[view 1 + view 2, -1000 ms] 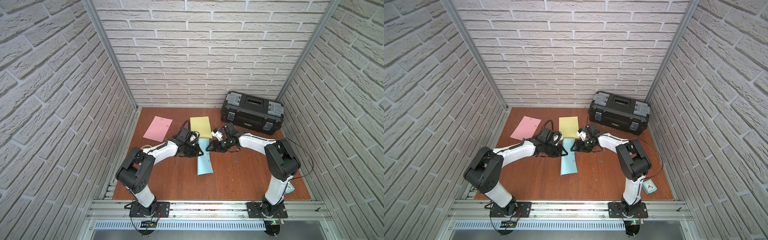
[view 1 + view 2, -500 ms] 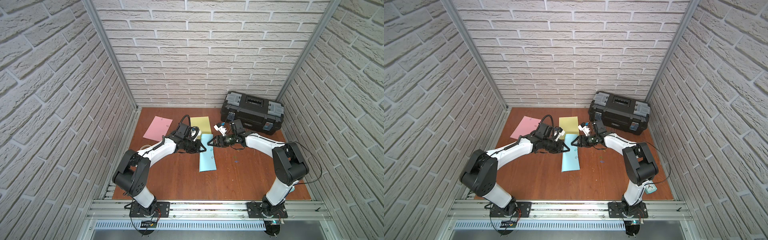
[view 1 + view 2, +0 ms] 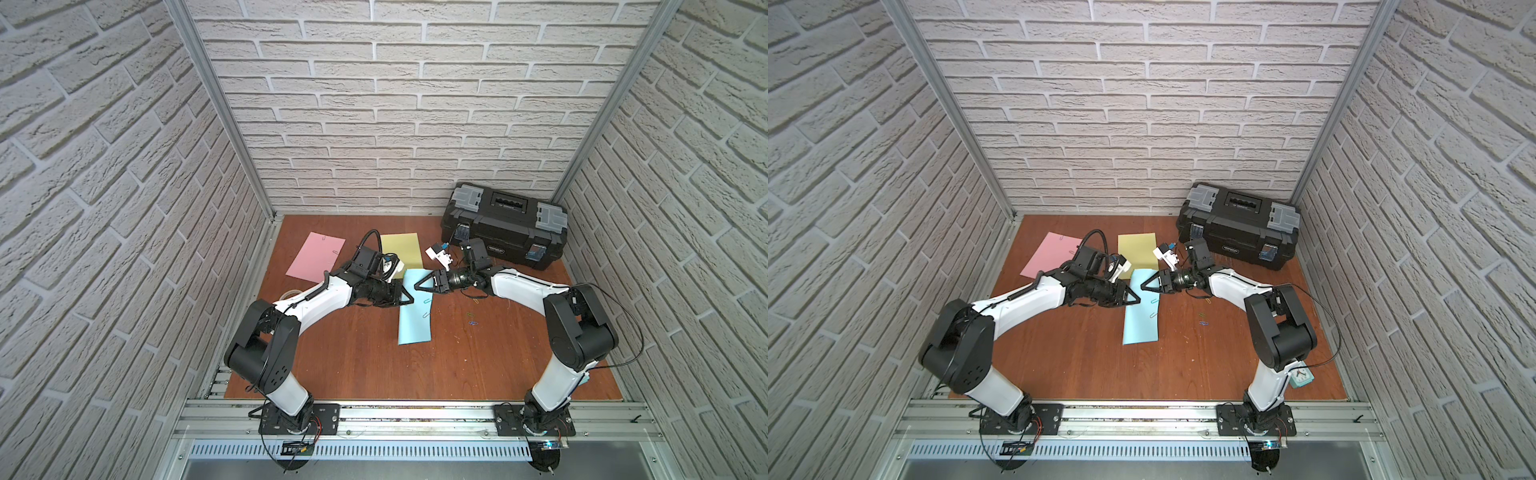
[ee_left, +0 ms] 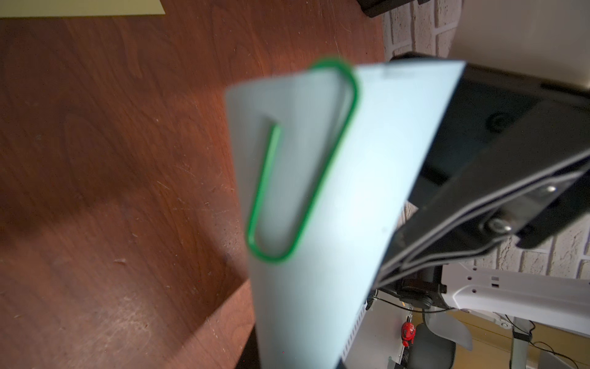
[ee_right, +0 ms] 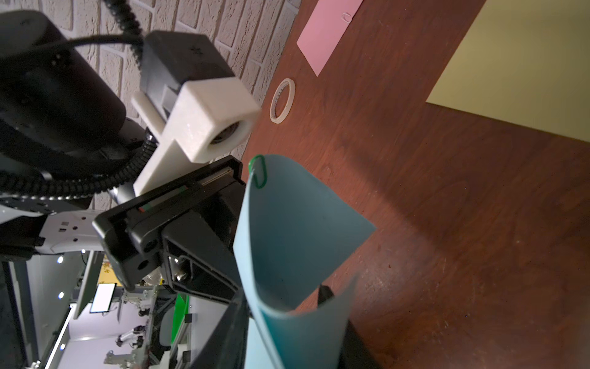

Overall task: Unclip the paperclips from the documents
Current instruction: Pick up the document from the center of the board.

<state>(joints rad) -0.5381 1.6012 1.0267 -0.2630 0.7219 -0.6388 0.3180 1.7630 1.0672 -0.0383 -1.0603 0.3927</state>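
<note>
The light blue document point(image 3: 414, 316) lies mid-table with its far end lifted between my two grippers. My left gripper point(image 3: 409, 300) is shut on that end, and the sheet point(image 4: 335, 223) rises out of its jaws. A green paperclip point(image 4: 300, 159) sits on the raised corner, also seen as the green paperclip point(image 5: 258, 172). My right gripper point(image 3: 417, 286) has its fingers point(image 5: 325, 295) apart, with the curled sheet point(image 5: 297, 230) between them. Two more paperclips point(image 3: 427, 306) lie on the sheet's flat part. The pink document point(image 3: 318, 259) carries a clip point(image 3: 334, 252). The yellow document point(image 3: 401, 249) lies behind.
A black toolbox point(image 3: 505, 226) stands at the back right. Loose paperclips point(image 3: 472, 319) lie on the wood right of the blue sheet. A white tape ring point(image 3: 291, 294) lies by the left arm. A small teal clock point(image 3: 1301, 376) sits behind the right arm's base.
Both grippers have drawn together over the blue sheet's far end, which has lifted and curled. The sheet has swung straighter. The right jaws have narrowed round the curl.
</note>
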